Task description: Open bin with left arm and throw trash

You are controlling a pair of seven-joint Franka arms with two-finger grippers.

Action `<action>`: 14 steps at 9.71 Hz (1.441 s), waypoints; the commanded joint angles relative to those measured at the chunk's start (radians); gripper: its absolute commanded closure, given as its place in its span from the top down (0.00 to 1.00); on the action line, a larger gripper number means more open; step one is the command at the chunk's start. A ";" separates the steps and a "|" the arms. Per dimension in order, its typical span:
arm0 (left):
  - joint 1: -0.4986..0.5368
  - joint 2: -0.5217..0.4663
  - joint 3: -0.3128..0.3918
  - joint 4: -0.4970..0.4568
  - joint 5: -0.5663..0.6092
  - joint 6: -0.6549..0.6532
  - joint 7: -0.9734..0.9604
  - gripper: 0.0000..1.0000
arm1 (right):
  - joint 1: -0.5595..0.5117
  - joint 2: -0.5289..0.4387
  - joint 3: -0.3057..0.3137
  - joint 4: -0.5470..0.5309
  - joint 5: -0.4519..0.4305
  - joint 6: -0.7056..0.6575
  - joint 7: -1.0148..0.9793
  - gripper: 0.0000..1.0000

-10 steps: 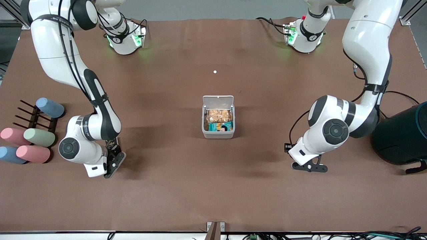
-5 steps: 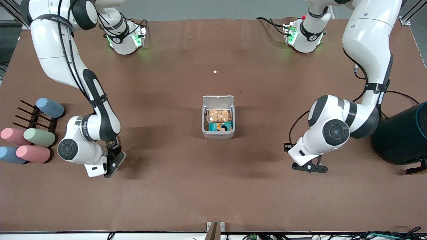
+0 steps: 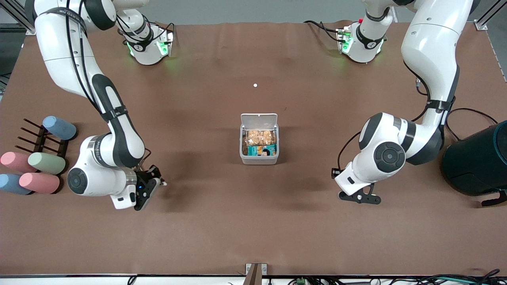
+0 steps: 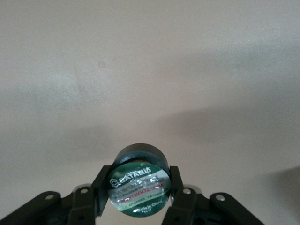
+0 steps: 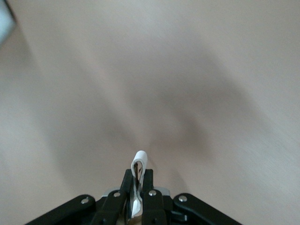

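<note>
Brown table, bin [image 3: 259, 139] open between both grippers. Left gripper [image 4: 137, 199] pinches disc [image 4: 137, 187]; right gripper [image 5: 137, 194] pinches loop [image 5: 138, 165] by a sliver, which could slip out mid-carry.

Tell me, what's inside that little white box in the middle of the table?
The bin stands with its lid up. Inside lie a clear packet of tan snack pieces and a teal printed packet. Anything beneath them is covered.
</note>
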 commanded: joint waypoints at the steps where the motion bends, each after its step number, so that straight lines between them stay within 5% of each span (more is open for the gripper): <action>1: -0.003 0.029 0.000 0.042 0.008 -0.008 0.004 0.00 | -0.006 -0.013 0.064 -0.013 0.090 -0.016 -0.018 0.11; 3: -0.003 0.034 0.003 0.050 0.008 -0.007 0.005 0.00 | 0.001 -0.010 0.130 -0.013 0.145 -0.006 -0.007 0.10; 6: -0.001 0.032 0.003 0.048 0.009 -0.007 0.004 0.00 | 0.101 -0.012 0.141 -0.013 0.274 0.041 0.073 0.10; 14: -0.001 0.032 0.005 0.048 0.009 -0.007 0.005 0.00 | 0.288 -0.116 0.139 -0.011 0.221 0.077 0.824 0.09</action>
